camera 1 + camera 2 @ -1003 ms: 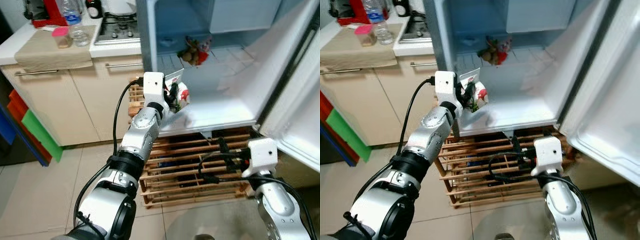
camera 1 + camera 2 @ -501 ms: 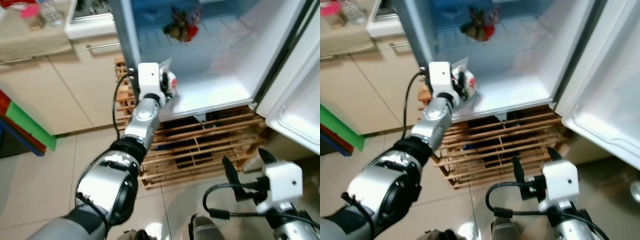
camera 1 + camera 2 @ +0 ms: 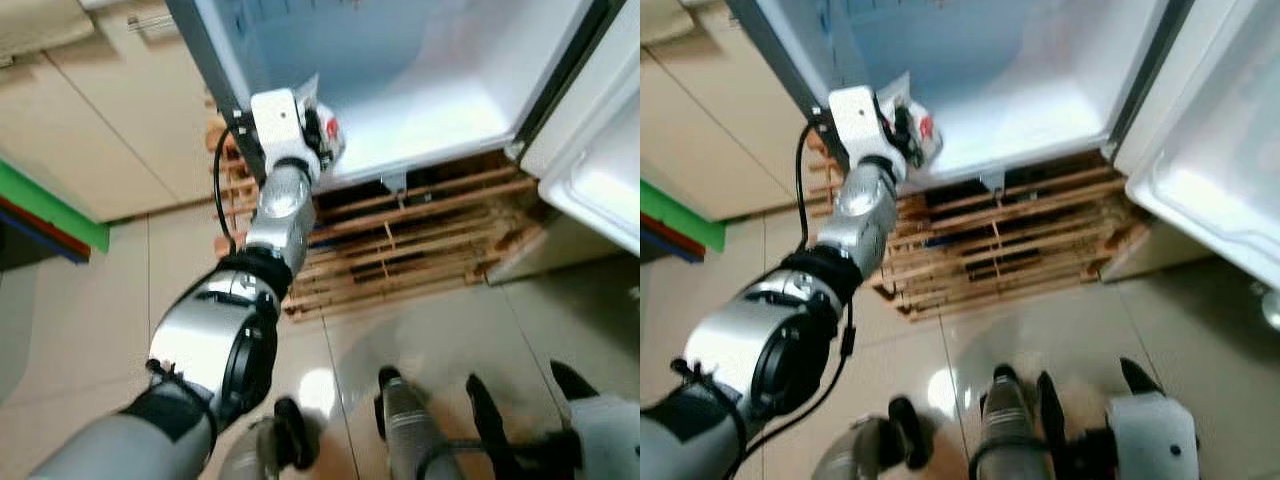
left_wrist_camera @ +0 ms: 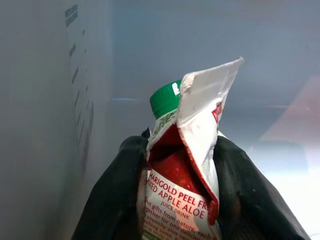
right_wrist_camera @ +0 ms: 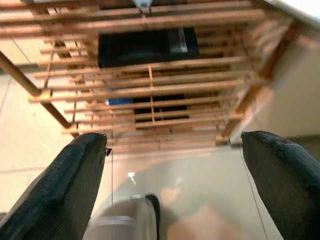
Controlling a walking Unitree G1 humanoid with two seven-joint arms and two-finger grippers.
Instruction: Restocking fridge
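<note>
A white and red juice carton (image 4: 186,165) with a green cap (image 4: 166,98) is clamped between the black fingers (image 4: 107,200) of my left gripper (image 4: 180,192). In the eye views my left gripper (image 3: 322,138) holds the carton (image 3: 330,135) just inside the open fridge, over the front left corner of its white bottom shelf (image 3: 440,95). My right gripper (image 5: 175,170) is open and empty, low over the tiled floor, and its fingers (image 3: 490,425) point toward the wooden rack (image 5: 150,90).
The fridge stands on a slatted wooden rack (image 3: 400,250) with dark items inside. Its open door (image 3: 600,160) swings out on the right. Beige cabinets (image 3: 110,120) stand to the left. My feet (image 3: 400,425) rest on glossy tiles.
The camera has tilted down, so the upper fridge and counter have left the picture. The left gripper keeps the carton at the shelf's front corner. The right arm has sunk toward the floor.
</note>
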